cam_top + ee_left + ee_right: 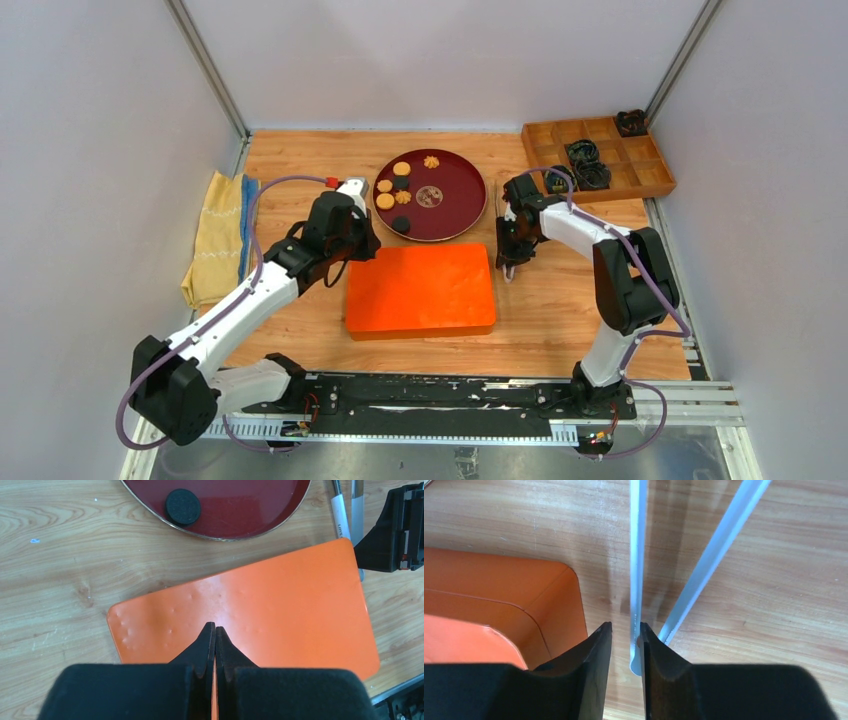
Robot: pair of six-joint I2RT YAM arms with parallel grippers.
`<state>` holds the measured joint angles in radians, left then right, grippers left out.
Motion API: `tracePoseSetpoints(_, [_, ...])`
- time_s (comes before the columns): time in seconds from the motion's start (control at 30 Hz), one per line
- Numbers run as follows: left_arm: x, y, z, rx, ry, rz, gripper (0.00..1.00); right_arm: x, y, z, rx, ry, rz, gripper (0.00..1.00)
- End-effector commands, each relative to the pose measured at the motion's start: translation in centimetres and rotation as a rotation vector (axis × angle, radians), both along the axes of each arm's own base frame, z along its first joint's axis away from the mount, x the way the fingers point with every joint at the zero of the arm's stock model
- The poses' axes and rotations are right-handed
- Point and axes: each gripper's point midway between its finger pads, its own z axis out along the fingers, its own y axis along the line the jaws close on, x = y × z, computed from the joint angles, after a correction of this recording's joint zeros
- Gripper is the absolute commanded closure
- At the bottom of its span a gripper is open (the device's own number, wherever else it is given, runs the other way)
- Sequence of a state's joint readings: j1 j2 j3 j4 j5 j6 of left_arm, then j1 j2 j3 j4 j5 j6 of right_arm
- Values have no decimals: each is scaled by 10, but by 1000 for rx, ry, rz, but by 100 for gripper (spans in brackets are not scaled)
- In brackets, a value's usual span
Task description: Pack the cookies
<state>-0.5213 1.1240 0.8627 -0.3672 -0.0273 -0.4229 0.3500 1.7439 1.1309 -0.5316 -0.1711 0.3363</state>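
Fingers (pixel 594 655) of your right gripper (pixel 625 626) stood apart around the tongs (pixel 638 555), left gripper (pixel 215 627) shut; you needed them centred before squeezing.

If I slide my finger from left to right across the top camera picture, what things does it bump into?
Yellow cloth → orange box → wooden tray
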Motion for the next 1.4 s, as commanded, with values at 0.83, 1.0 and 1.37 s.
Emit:
tracePoseSetpoints(0.83, [-55, 116, -46, 284, 232, 613, 100, 8, -41, 116, -64, -356, -100, 50])
tracePoseSetpoints(1.0, [-62, 110, -75, 298, 306, 593, 100, -5, -53, 128, -87, -399, -118, 50])
tracePoseSetpoints(1.37, [-33, 55, -109, 139, 330, 425, 100, -23, -56, 128, -67, -409, -123, 50])
